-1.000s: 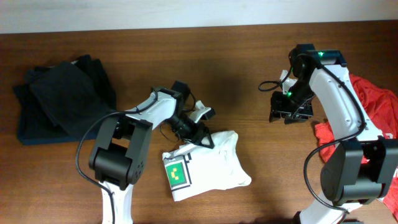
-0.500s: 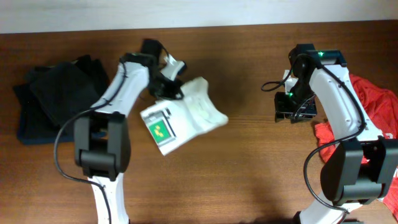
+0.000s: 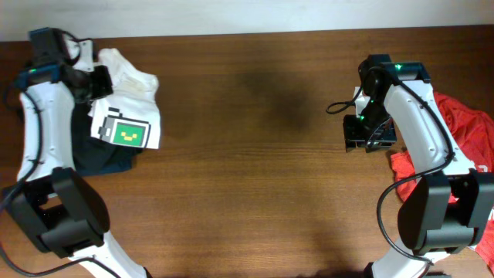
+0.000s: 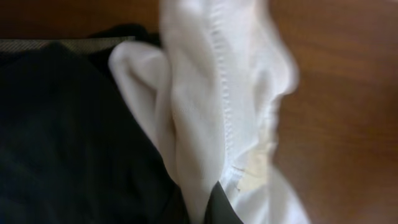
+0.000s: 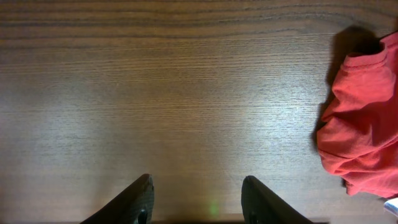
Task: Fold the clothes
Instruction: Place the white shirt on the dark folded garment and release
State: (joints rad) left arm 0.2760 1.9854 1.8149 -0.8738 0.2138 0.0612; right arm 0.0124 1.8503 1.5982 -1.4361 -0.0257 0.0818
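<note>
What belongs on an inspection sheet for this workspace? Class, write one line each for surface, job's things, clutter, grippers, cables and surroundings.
Surface: brown wooden table, bare across the middle.
Job's things: white garment with a green printed patch, over the dark clothes at the left end; red garment crumpled at the right edge.
Clutter: nothing seen.
Grippers: left gripper shut on the white garment; right gripper open, empty, above bare wood.
Cables: a black cable loops beside the right arm's wrist.
Surroundings: pale strip beyond the far table edge; nothing else seen.
</note>
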